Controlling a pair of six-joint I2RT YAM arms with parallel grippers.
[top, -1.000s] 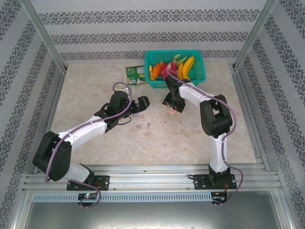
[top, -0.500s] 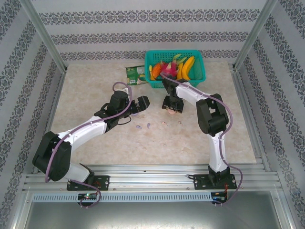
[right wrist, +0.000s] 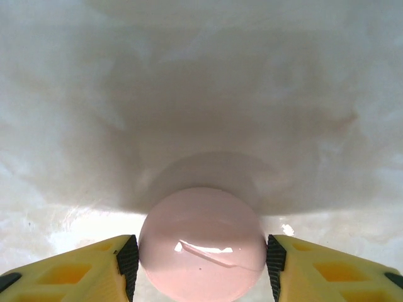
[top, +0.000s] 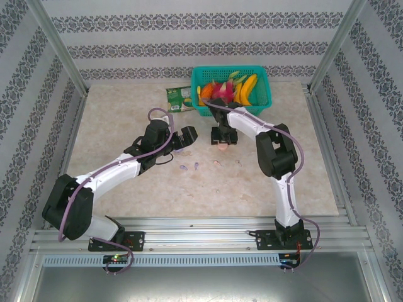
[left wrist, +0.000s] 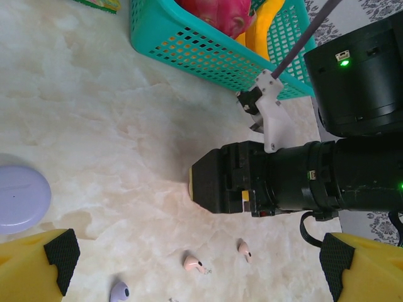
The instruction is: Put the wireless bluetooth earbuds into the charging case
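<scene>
1. The right fingers [right wrist: 75, 270] are low over the counter [right wrist: 201, 75], one on each side of the round pink case [right wrist: 201, 245]. They are right up against it, but I cannot tell if they squeeze it.
2. The left fingers [left wrist: 38, 270] are wide open and hold nothing.
3. Two pink earbuds [left wrist: 192, 262] and two lavender earbuds [left wrist: 119, 291] lie loose on the counter, not in a case.
4. The lavender case [left wrist: 19, 198] lies flat near the left fingers.
5. A teal basket [left wrist: 189, 47] of fruit stands at the back.

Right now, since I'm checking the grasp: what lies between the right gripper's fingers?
The pale pink round case, resting on the marble table, sits between the right gripper's yellow fingers; the right wrist view shows it, contact unclear.
</scene>
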